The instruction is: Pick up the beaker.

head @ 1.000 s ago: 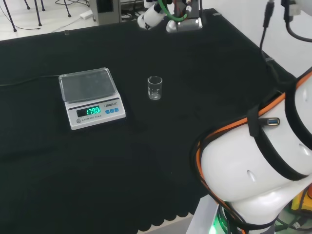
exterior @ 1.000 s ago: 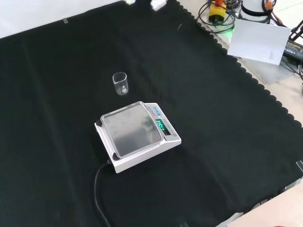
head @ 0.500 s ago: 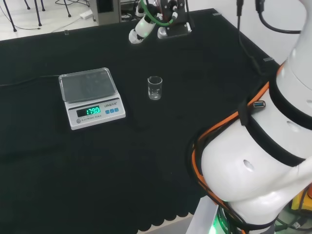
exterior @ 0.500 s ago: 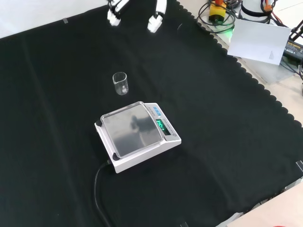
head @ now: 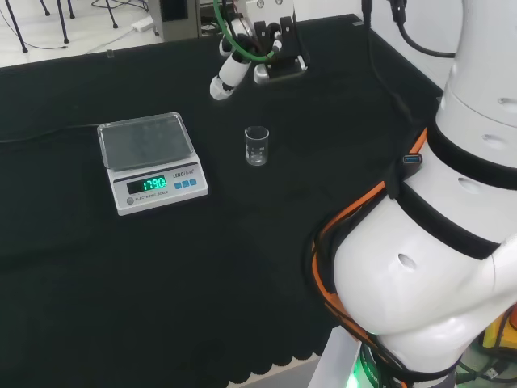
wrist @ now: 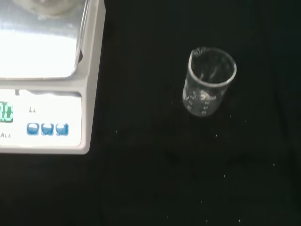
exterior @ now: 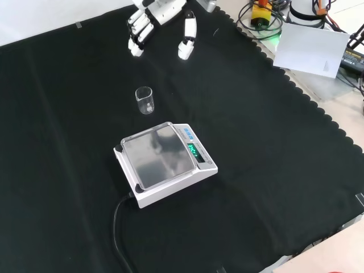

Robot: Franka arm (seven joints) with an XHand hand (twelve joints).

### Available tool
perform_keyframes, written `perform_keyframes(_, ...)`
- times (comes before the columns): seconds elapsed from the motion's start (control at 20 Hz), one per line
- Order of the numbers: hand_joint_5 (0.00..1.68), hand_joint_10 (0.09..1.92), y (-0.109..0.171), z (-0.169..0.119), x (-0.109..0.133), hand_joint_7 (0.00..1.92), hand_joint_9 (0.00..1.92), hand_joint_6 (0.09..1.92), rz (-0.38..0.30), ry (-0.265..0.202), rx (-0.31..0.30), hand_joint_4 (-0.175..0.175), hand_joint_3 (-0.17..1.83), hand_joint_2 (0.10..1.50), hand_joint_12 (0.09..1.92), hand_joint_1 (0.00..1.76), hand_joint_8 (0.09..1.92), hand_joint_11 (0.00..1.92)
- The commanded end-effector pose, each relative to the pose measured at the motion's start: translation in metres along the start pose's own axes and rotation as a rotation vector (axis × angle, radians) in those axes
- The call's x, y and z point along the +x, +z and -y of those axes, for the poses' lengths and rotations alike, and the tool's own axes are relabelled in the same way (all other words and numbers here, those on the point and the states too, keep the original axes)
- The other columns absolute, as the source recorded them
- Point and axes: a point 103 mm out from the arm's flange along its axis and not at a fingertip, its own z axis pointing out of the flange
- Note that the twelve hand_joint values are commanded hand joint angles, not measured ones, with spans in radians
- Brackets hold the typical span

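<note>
Head view first: you've got the beaker (head: 257, 146) standing upright on the black cloth (head: 242, 242), just right of the scale (head: 150, 162) and apart from it. Your hand (head: 242, 56) hangs above the cloth beyond the beaker, fingers spread and holding nothing, and the arm's white links (head: 436, 242) bulk up on the right. Front view now: your hand (exterior: 162, 17) comes in from the top, fingers (exterior: 136, 40) and thumb (exterior: 186, 42) parted and pointing down, with the beaker (exterior: 144, 100) below them and clear of both; the scale (exterior: 165, 162) sits nearer the camera. Wrist view: you see the beaker (wrist: 209, 88) upright beside the scale (wrist: 47, 75), a gap of cloth between them.
</note>
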Motion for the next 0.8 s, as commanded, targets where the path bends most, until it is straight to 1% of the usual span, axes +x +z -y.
perform_keyframes(0.05, 0.27, 0.86, 0.012, -0.013, 0.002, 0.07, 0.17, 0.13, 0.008, -0.019, 0.029, -0.017, 0.44, 0.69, 1.41, 0.72, 0.7, 0.0)
perform_keyframes(0.3, 0.29, 0.86, 0.021, -0.024, 0.0, 0.09, 0.19, 0.11, 0.011, -0.022, 0.051, -0.019, 0.45, 0.69, 1.44, 0.72, 0.7, 0.0)
perform_keyframes(0.55, 0.3, 0.86, 0.032, -0.039, -0.002, 0.1, 0.21, 0.11, 0.018, -0.014, 0.079, -0.021, 0.45, 0.69, 1.46, 0.73, 0.7, 0.0)
perform_keyframes(0.7, 0.3, 0.85, 0.038, -0.051, -0.009, 0.09, 0.21, 0.1, 0.029, 0.0, 0.122, -0.021, 0.45, 0.68, 1.47, 0.74, 0.7, 0.0)
perform_keyframes(0.8, 0.29, 0.85, 0.043, -0.057, -0.015, 0.08, 0.2, 0.09, 0.025, 0.014, 0.141, -0.021, 0.46, 0.68, 1.47, 0.74, 0.69, 0.0)
